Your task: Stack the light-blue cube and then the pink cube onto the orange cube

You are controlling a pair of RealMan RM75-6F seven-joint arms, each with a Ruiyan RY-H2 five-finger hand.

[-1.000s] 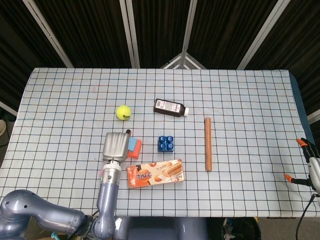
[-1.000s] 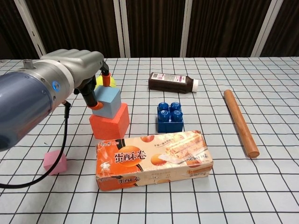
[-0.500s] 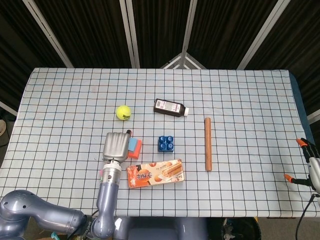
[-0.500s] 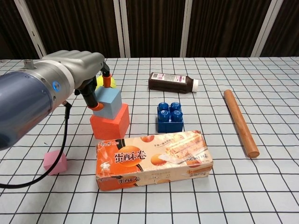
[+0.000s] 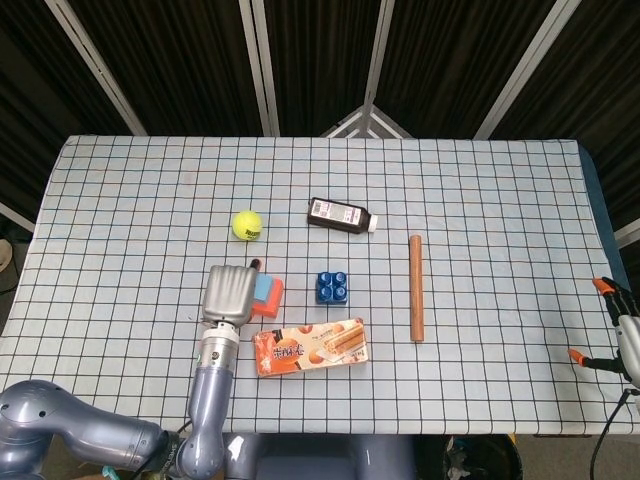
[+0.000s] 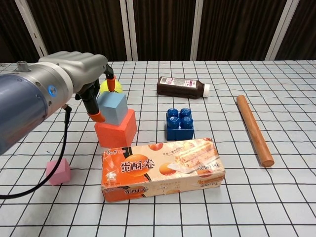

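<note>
The light-blue cube (image 6: 114, 106) (image 5: 266, 289) sits on top of the orange cube (image 6: 118, 133) (image 5: 277, 297), left of the table's middle. My left hand (image 6: 74, 74) (image 5: 229, 293) hovers just left of this stack. Its orange-tipped fingers (image 6: 95, 116) are spread beside the light-blue cube, at its left edge and behind it, and hold nothing. The pink cube (image 6: 58, 171) lies alone on the cloth near the front left, below my left arm. Far off at the table's right edge, my right hand (image 5: 618, 325) has its fingers apart and holds nothing.
A flat snack box (image 6: 163, 168) lies in front of the stack. A dark-blue toy brick (image 6: 179, 123) stands to its right. A brown bottle (image 6: 181, 87) lies further back, a wooden rod (image 6: 253, 129) at the right, and a tennis ball (image 5: 247, 225) behind the hand.
My left hand has drawn slightly left, and its thumb has come off the light-blue cube, which stays on the orange cube. The right hand has not moved.
</note>
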